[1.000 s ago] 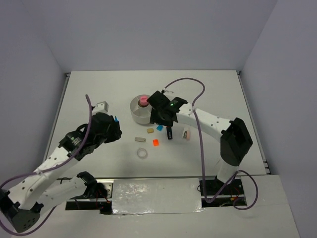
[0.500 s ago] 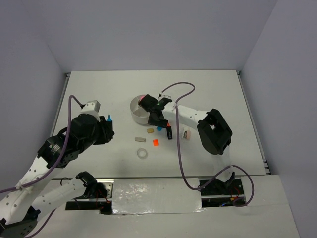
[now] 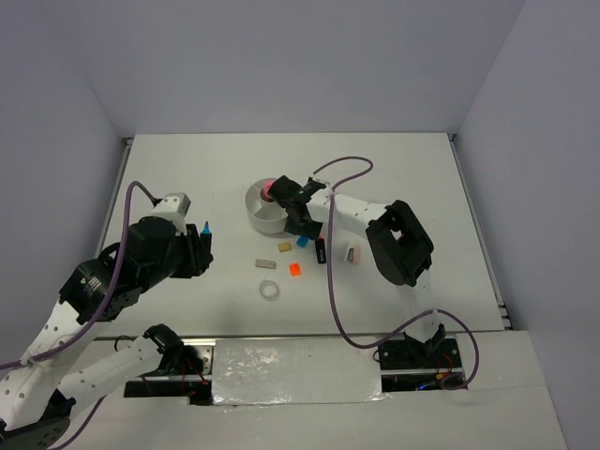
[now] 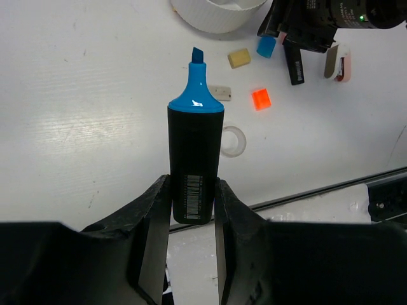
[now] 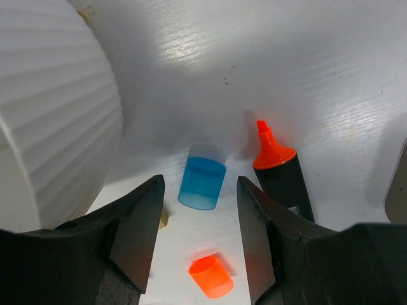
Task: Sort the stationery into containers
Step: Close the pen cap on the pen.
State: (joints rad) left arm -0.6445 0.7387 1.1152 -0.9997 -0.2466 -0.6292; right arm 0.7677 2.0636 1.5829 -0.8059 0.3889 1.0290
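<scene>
Since a second ago, our right gripper (image 3: 300, 230) has swung off the tub (image 3: 255, 214) and dropped low beside its near wall, while our left arm has pulled back toward the left. The right jaws stand open astride the blue cap (image 5: 202, 184), with a gap showing on each side. The cap lies on the table just beside the tub, with the orange marker (image 5: 283, 181) close on its other side and the orange cap (image 5: 211, 276) nearer us. Our left gripper (image 4: 193, 203) is clamped on the blue marker (image 4: 194, 159), tip up, well apart from the tub.

We judge the step to be picking up the blue cap. We should settle straight down, keep it centred, and close gently on its round sides so it does not squirt out. One finger must clear the tub wall, the other the orange tip.
</scene>
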